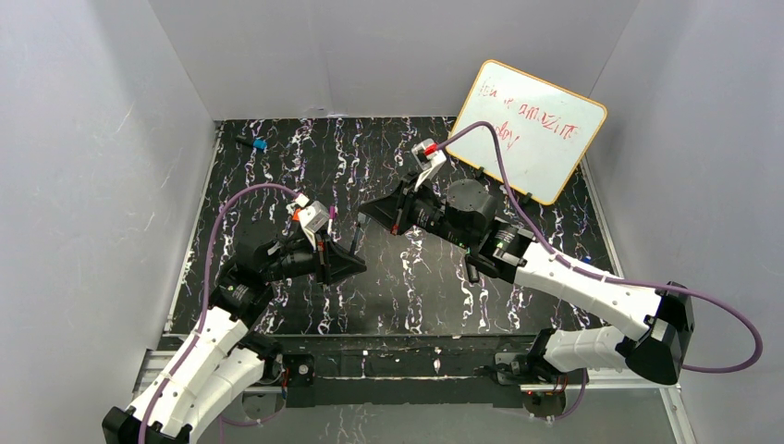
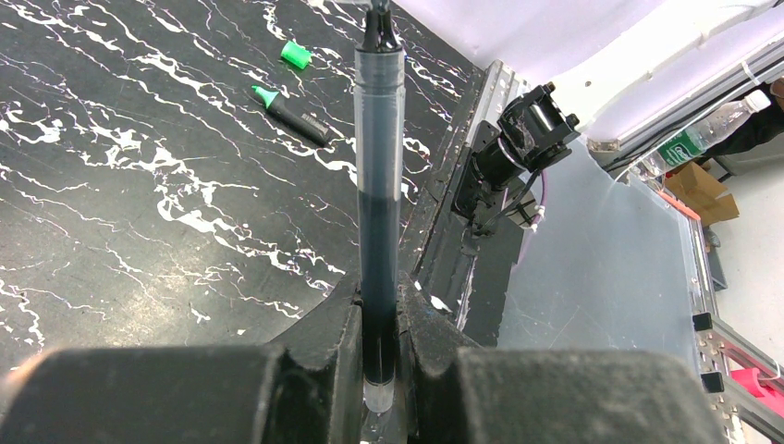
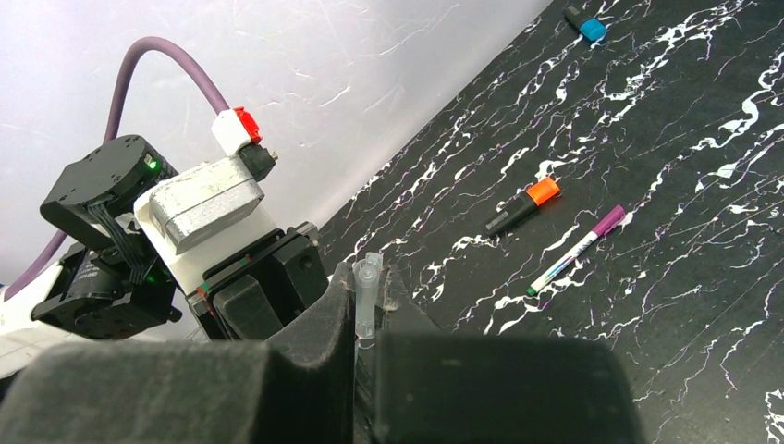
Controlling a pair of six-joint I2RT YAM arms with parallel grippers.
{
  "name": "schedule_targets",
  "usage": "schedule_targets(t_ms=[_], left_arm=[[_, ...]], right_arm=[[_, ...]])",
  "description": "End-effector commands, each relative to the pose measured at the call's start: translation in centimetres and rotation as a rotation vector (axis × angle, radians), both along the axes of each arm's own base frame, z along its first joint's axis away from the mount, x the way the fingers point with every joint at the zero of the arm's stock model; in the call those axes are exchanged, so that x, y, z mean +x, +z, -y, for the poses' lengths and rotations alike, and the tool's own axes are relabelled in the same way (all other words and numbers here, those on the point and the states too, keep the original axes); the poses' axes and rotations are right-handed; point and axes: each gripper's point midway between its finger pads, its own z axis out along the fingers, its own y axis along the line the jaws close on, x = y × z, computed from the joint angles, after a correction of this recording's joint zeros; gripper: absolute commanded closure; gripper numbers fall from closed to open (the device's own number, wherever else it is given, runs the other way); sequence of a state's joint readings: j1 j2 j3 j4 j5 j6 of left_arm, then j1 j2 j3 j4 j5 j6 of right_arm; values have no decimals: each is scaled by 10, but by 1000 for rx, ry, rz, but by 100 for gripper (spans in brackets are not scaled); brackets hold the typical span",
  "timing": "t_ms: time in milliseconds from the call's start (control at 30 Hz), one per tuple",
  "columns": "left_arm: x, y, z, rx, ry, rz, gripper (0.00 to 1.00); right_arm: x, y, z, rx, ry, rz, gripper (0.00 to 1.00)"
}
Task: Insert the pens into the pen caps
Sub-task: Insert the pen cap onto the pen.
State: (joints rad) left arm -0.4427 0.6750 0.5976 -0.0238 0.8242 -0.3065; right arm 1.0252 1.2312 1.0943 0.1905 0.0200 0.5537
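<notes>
1. Your left fingers point(image 2: 324, 342) are clenched on the slim dark pen point(image 2: 379, 166), raised above the desk point(image 2: 111, 185). Your right fingers point(image 3: 314, 324) grasp what looks like a clear cap point(image 3: 367, 287).
2. Line the tip up with the cap's mouth, then push straight and slowly.
3. The orange cap point(image 3: 544, 191) holds a black marker point(image 3: 507, 218) and the purple cap point(image 3: 610, 220) a white pen point(image 3: 564, 257). The green cap point(image 2: 296, 54) lies empty.

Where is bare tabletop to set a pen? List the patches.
Bare: black marbled tabletop near-centre between the arms; far strip between blue plastic cap and orange-framed whiteboard. Crowded: mid-table around left gripper and right gripper.
</notes>
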Motion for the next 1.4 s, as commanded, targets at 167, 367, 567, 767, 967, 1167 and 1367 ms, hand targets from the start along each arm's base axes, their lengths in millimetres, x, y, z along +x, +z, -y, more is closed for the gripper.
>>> schedule_targets(t_ms=[167, 367, 567, 767, 967, 1167, 1367], left_arm=[[-5, 9, 2, -16, -31, 26, 100], [-6, 9, 2, -17, -31, 27, 100], [-6, 9, 2, -17, -34, 26, 100], [-5, 9, 2, -17, -29, 28, 100], [-5, 9, 2, -16, -30, 27, 100], [-6, 9, 2, -17, -30, 30, 100], [-8, 11, 2, -24, -40, 37, 100]], right_arm=[[-8, 49, 2, 112, 15, 88, 99], [-9, 55, 4, 122, 17, 101, 99], [-10, 59, 5, 123, 15, 115, 99], [-13, 64, 6, 123, 26, 119, 99], [-13, 64, 11, 117, 15, 121, 99], [-15, 61, 11, 104, 18, 114, 99], [-11, 54, 13, 95, -5, 113, 99]])
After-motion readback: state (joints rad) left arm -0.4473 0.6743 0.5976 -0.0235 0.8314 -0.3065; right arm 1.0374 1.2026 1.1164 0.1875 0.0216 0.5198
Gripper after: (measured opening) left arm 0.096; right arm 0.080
